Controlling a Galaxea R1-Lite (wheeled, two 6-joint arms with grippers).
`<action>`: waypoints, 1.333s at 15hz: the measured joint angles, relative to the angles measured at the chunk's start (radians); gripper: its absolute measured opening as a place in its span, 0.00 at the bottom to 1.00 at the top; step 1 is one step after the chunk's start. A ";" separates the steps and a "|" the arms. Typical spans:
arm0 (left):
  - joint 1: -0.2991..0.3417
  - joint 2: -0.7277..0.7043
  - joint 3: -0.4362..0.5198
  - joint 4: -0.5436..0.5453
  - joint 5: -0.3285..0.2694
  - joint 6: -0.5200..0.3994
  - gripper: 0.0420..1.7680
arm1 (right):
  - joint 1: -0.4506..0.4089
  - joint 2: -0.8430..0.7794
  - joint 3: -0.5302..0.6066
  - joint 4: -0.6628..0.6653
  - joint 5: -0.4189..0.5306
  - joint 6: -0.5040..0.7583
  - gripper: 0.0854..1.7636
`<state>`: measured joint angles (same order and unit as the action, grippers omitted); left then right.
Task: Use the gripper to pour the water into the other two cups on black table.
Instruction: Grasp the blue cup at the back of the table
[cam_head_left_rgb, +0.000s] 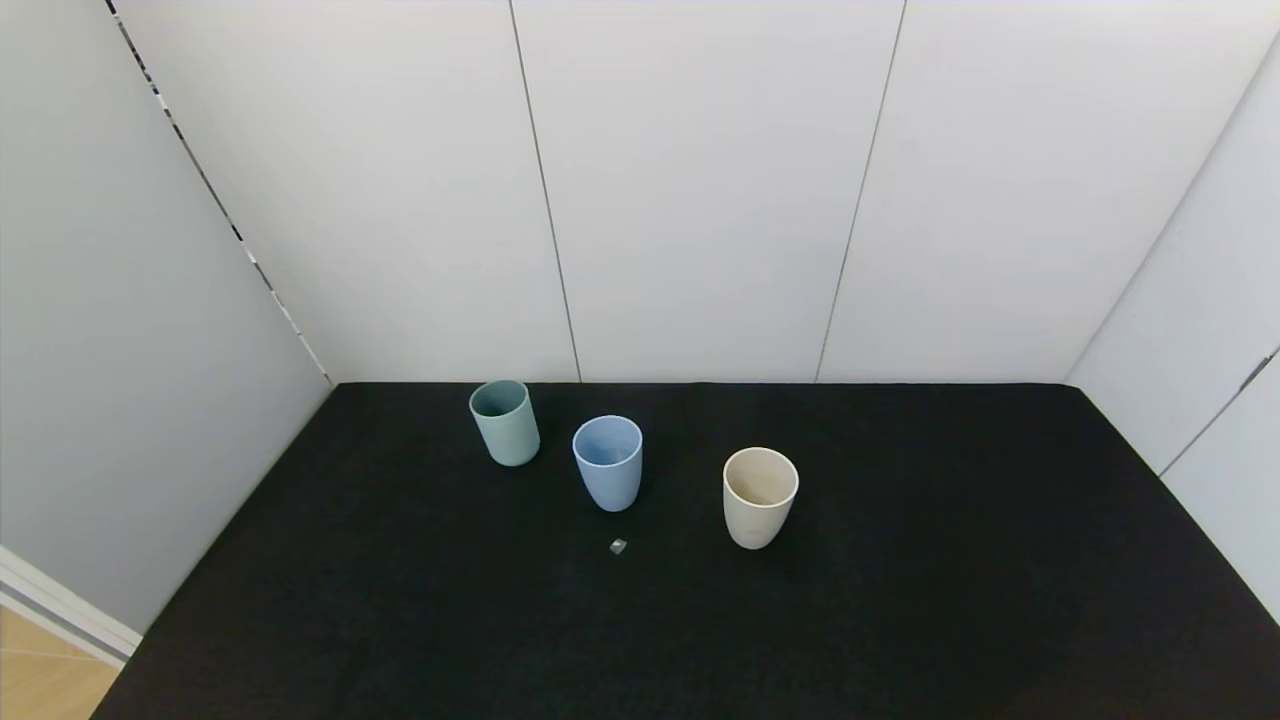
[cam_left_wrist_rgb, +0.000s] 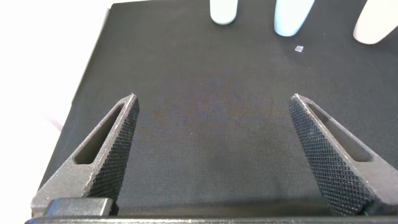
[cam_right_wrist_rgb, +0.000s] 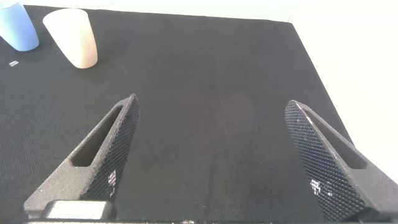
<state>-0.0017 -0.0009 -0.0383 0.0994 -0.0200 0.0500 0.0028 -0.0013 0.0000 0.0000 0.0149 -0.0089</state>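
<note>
Three tumblers stand upright on the black table (cam_head_left_rgb: 900, 600): a sage green cup (cam_head_left_rgb: 505, 423) at the back left, a light blue cup (cam_head_left_rgb: 608, 462) in the middle, and a cream-beige cup (cam_head_left_rgb: 759, 496) to its right. No water can be made out. Neither arm shows in the head view. My left gripper (cam_left_wrist_rgb: 213, 99) is open and empty above the near left part of the table, far from the cups (cam_left_wrist_rgb: 292, 17). My right gripper (cam_right_wrist_rgb: 211, 102) is open and empty over the near right part; the cream-beige cup (cam_right_wrist_rgb: 71, 37) stands far ahead of it.
A tiny clear cube (cam_head_left_rgb: 618, 546) lies on the table just in front of the light blue cup, also in the left wrist view (cam_left_wrist_rgb: 299, 48). White wall panels (cam_head_left_rgb: 700, 190) enclose the table at the back and sides. A strip of wooden floor (cam_head_left_rgb: 40, 680) shows at the lower left.
</note>
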 joint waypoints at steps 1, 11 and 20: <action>0.000 0.000 0.000 0.000 -0.001 0.001 0.97 | 0.000 0.000 0.000 0.000 0.000 0.000 0.97; 0.000 0.000 0.006 -0.024 0.015 -0.027 0.97 | 0.000 0.000 0.000 0.000 0.000 0.000 0.97; -0.009 0.163 -0.297 0.108 -0.069 -0.043 0.97 | 0.000 0.000 0.000 0.000 0.000 0.000 0.97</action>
<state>-0.0104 0.1626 -0.3353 0.2077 -0.0885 0.0066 0.0028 -0.0013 0.0000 0.0000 0.0147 -0.0089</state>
